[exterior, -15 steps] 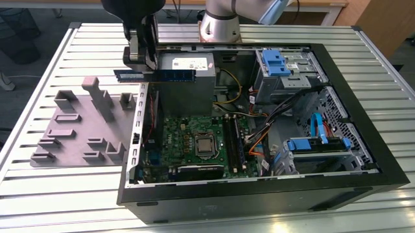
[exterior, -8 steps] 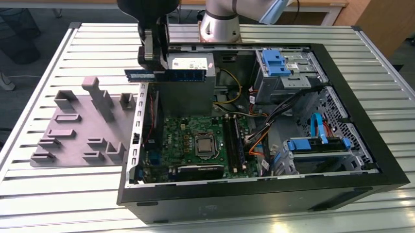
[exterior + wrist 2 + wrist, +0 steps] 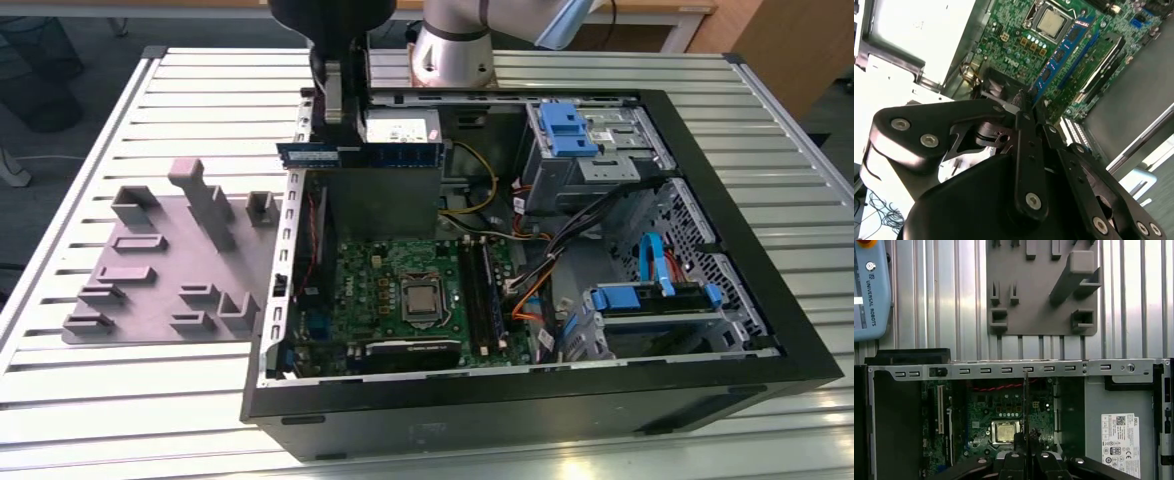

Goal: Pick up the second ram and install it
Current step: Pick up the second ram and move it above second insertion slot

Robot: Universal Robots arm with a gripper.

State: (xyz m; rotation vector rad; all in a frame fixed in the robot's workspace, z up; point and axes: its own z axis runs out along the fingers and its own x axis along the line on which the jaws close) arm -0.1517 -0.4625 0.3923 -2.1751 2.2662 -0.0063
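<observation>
Robotics lab / test bench.
Slatted aluminium table [image 3: 801, 130], opened PC case [image 3: 747, 380], grey fixture tray [image 3: 147, 270], teach pendant [image 3: 871, 290].

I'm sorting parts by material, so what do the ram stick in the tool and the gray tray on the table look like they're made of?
The ram stick: circuit board with black chips, blue-looking, matte. The gray tray: likely molded plastic, uniform dull gray, matte.
</observation>
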